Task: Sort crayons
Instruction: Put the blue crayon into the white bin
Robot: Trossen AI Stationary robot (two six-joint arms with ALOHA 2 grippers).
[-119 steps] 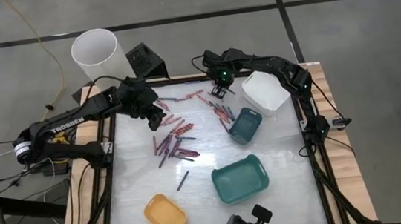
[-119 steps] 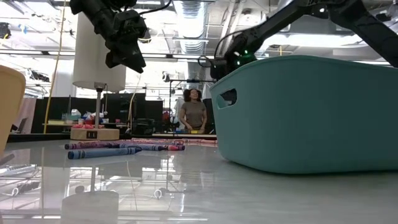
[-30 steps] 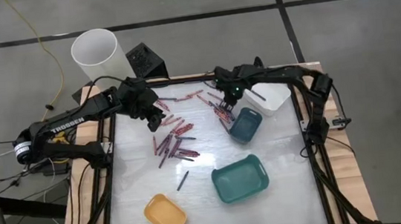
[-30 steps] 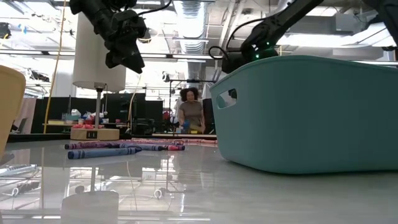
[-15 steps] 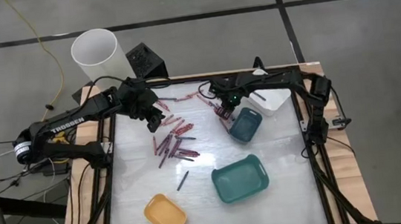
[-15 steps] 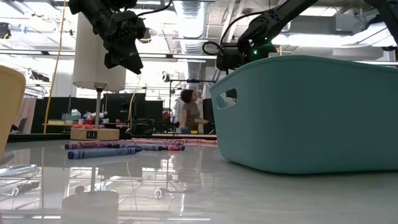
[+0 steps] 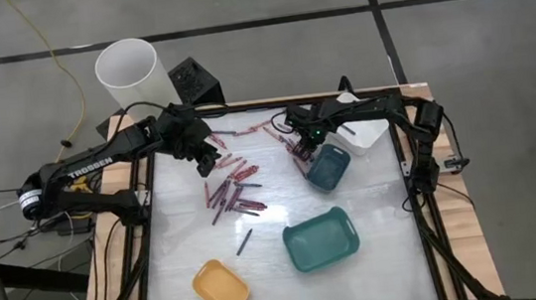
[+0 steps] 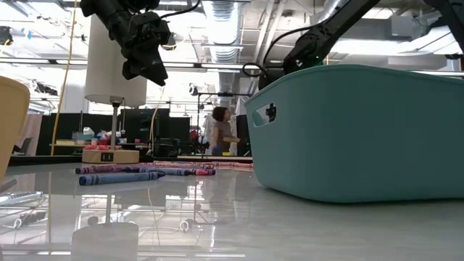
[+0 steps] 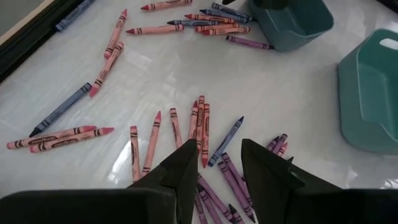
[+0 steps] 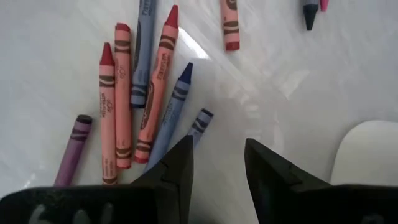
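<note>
Crayons [image 7: 232, 189], red, pink, purple and blue, lie loose on the white table top, with a second cluster [image 7: 293, 147] beside the small teal tray [image 7: 328, 167]. My left gripper [image 7: 211, 156] hangs open above the left pile [image 9: 199, 134], nothing between its fingers. My right gripper [image 7: 303, 149] points steeply down over the second cluster, open. Its fingers [image 10: 180, 165] stand just over a blue crayon [image 10: 171, 118] and red ones [image 10: 109, 112], which lie flat on the table. The large teal tray hides its fingertips in the low view.
A large teal tray [image 7: 320, 239] and a yellow tray [image 7: 221, 287] stand near the front edge. A white tray [image 7: 357, 126] sits at the far right behind the small teal one. A white cylinder [image 7: 128, 73] and a black box [image 7: 193, 80] stand beyond the far-left corner.
My right gripper has sunk toward the crayon cluster beside the small teal tray and rolled a little about its own axis, now open. My left gripper has kept still. A blue crayon now lies in the white tray.
</note>
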